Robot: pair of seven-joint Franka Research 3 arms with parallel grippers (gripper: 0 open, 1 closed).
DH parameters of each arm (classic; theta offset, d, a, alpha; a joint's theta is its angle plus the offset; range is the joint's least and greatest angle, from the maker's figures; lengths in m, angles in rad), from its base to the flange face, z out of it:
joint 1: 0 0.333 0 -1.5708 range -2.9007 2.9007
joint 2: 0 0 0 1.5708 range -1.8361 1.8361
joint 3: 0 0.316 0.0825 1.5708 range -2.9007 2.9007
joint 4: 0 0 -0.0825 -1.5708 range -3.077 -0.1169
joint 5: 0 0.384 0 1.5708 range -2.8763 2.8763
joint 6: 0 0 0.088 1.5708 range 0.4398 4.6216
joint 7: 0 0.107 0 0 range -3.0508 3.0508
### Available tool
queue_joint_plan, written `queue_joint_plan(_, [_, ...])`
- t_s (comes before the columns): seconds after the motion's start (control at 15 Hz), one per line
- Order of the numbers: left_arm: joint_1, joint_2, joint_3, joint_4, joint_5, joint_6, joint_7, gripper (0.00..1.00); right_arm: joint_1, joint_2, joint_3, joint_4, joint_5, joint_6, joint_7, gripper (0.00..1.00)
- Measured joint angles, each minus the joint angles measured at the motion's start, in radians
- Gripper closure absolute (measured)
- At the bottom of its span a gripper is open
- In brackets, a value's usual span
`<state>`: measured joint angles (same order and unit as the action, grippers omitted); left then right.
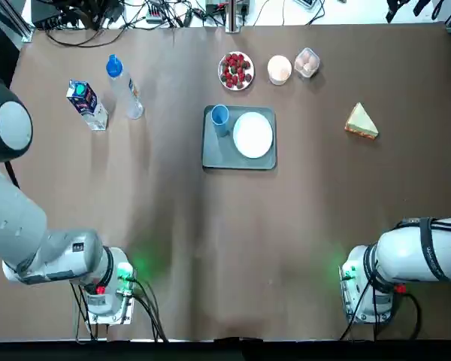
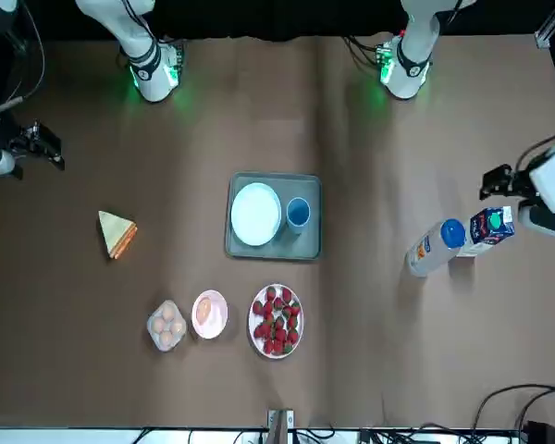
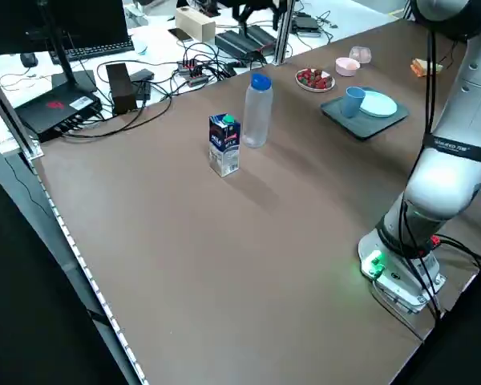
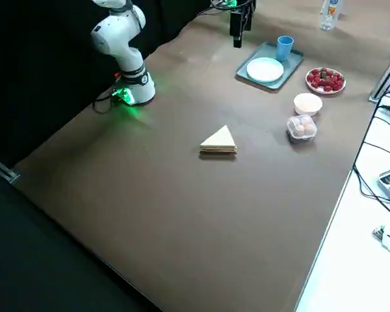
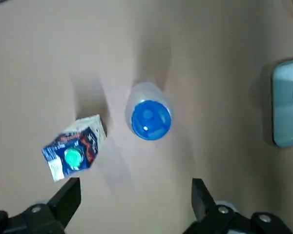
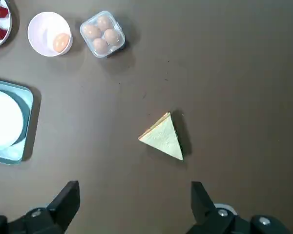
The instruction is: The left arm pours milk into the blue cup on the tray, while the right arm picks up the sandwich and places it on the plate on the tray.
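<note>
The milk carton (image 1: 86, 104) stands upright at the far left of the table, next to a water bottle (image 1: 125, 88). In the middle lies the grey tray (image 1: 214, 150), holding the blue cup (image 1: 219, 116) and a white plate (image 1: 252, 134). To the far right, the triangular sandwich (image 1: 361, 121) rests on the table. My left gripper (image 5: 135, 192) hangs open high above the table, near the carton (image 5: 74, 147) and bottle, holding nothing. Well above the sandwich (image 6: 163, 138), my right gripper (image 6: 134, 195) is also open and holds nothing.
Behind the tray stand a plate of strawberries (image 1: 236, 70), a pink bowl with an egg (image 1: 279, 68) and a clear box of eggs (image 1: 307, 62). Cables and equipment line the far edge. Both arm bases sit at the near edge.
</note>
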<state>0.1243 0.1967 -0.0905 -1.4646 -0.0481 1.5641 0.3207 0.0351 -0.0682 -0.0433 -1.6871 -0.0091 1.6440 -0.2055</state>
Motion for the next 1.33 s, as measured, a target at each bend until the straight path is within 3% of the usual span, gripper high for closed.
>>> queue_joint_plan(0.4, [0.119, 0.050, 0.001, 0.000, -0.108, 0.114, 0.409, 0.00, 0.016, 0.009, 0.003, -0.014, 0.003, -0.009, -0.003, 0.00])
queue_joint_plan(0.73, [0.294, 0.092, 0.002, -0.002, -0.353, 0.119, 0.840, 0.00, 0.015, 0.067, 0.000, -0.028, 0.003, 0.013, -0.003, 0.00])
queue_joint_plan(1.0, [0.440, 0.177, 0.000, -0.003, -0.486, 0.119, 1.221, 0.00, -0.019, 0.180, -0.009, -0.033, 0.003, 0.077, -0.001, 0.00])
queue_joint_plan(1.07, [0.488, 0.203, -0.001, -0.002, -0.538, 0.118, 1.378, 0.00, -0.054, 0.255, -0.010, -0.037, 0.003, 0.127, 0.000, 0.00])
queue_joint_plan(1.33, [0.575, 0.306, -0.001, -0.008, -0.672, 0.082, 1.676, 0.00, -0.124, 0.441, -0.012, -0.042, 0.003, 0.216, -0.001, 0.00])
